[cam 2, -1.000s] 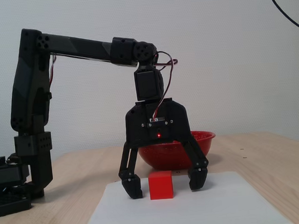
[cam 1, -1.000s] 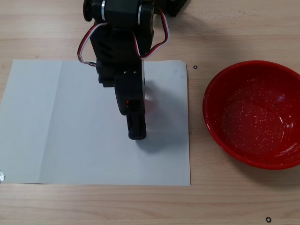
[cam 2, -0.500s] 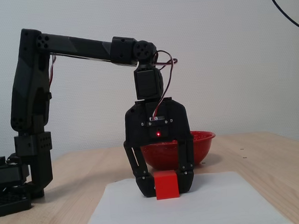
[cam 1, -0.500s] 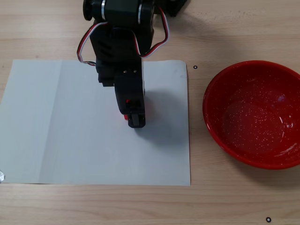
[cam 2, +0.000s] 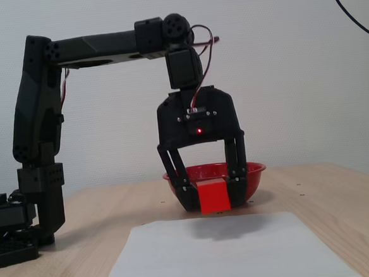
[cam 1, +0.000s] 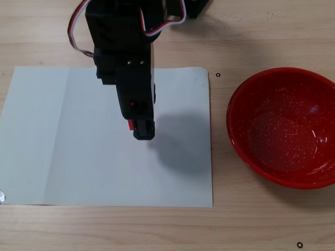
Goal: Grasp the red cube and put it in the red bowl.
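Light wood table filling the top-down fixed view, also seen at low angle from the front. Black arm based at left in the front fixed view, upper link horizontal, wrist pointing straight down; in the top-down fixed view the arm enters from the top edge. White sheet of paper flat on the table, left and centre in the top-down fixed view, faint fold line near its left third; same sheet in the foreground of the front view, with a dark shadow of the load on it. Red bowl on the bare table to the right of the paper in the top-down view, apart from the sheet, white speckles inside; in the front view the red bowl sits behind the gripper, partly hidden by it. Gripper hanging above the paper, off the surface, red LED lit on its body; from above, gripper over the middle of the sheet. Fingers closed in on both sides of the red cube, clamping it. Cube lifted clear of the paper, held between the fingertips; from above only a sliver of the red cube showing at the left side of the fingers. Small black marks on the table near the paper corner and lower right.
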Controlling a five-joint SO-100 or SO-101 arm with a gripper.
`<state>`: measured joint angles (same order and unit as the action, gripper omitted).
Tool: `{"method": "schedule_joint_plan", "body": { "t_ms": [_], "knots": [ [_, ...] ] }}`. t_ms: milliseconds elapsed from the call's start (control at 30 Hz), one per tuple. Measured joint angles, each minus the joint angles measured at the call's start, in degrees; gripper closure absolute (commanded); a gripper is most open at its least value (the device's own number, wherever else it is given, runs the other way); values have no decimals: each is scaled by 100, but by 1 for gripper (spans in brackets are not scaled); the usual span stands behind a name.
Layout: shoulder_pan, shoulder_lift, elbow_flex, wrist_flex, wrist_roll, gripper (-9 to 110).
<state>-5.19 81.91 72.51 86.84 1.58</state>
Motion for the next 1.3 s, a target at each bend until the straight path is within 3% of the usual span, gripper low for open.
{"method": "schedule_joint_plan", "body": {
  "t_ms": [300,733,1300],
  "knots": [
    [387,18,-431,290,-62,101],
    [1775,70,-1468,782,-176,101],
    [3287,44,-2162,422,-176,101]
  ]
}}
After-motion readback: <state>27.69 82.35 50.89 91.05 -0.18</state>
